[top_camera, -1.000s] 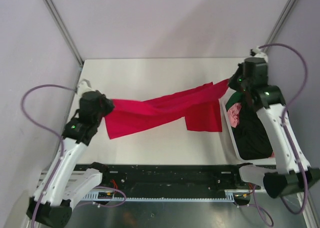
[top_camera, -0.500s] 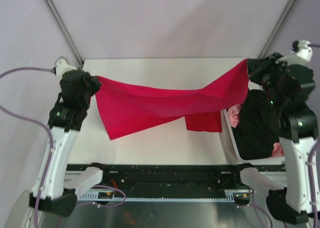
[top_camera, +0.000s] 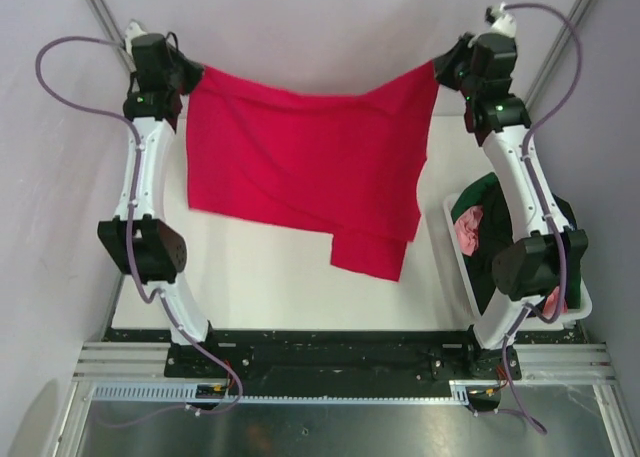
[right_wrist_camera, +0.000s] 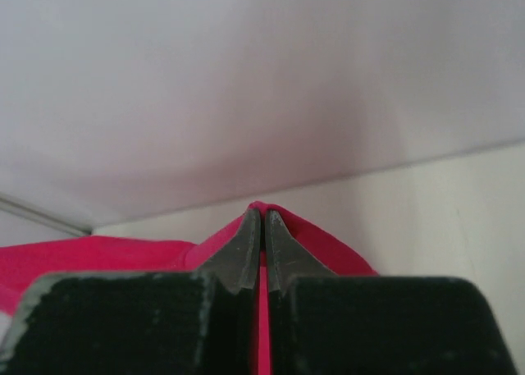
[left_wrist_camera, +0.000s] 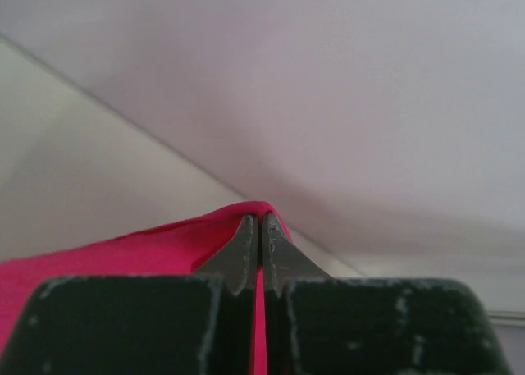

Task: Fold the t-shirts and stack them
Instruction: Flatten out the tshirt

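Note:
A red t-shirt hangs spread in the air between both raised arms, above the white table. My left gripper is shut on its top left corner. My right gripper is shut on its top right corner. The shirt's lower edge droops toward the table, with a flap hanging lowest at the right. In the left wrist view my gripper pinches red cloth. In the right wrist view my gripper pinches red cloth.
A white bin at the table's right edge holds dark green, pink and other clothes. Grey walls and metal frame posts stand close behind both raised arms. A black rail runs along the near edge.
Both arms have risen high and far back, lifting the red shirt off the table. It has gone from a twisted band to a wide hanging sheet.

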### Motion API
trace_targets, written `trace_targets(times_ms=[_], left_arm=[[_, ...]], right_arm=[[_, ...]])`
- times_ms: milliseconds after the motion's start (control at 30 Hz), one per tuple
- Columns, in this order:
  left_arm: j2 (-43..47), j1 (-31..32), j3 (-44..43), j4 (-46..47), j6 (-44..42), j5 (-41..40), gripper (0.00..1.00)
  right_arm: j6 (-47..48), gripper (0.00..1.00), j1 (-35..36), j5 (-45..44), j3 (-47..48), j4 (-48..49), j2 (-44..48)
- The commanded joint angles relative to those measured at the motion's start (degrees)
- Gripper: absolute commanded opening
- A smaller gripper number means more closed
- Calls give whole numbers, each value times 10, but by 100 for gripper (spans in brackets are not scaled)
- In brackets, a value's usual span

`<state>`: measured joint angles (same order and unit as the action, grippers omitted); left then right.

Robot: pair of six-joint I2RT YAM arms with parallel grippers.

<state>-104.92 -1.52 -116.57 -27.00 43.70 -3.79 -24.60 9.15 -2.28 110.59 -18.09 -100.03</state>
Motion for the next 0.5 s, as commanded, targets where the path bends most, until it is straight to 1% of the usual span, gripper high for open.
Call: trace_targets(times_ms=[0,33,100,200,333,433,467], left_arm=[[-3,-48,-168,73,31,84,0],[-4,-60,-186,75,38,94,0],[2,-83,-195,79,59,113,0],[22,-113,-154,81,76,145,0],[77,-122,-22,89,71,177,0],[124,-123,114,91,62,192,0],[145,-123,177,91,59,189,0]], right_arm=[[10,0,-6,-31,107,130,90],[10,0,-4,-37,93,146,112],[10,0,2,-45,56,160,154],[14,0,19,-61,-5,138,204],[-7,0,33,-79,-134,112,274],[-36,0,43,-79,-234,77,324],[-46,0,48,-80,-268,56,339]])
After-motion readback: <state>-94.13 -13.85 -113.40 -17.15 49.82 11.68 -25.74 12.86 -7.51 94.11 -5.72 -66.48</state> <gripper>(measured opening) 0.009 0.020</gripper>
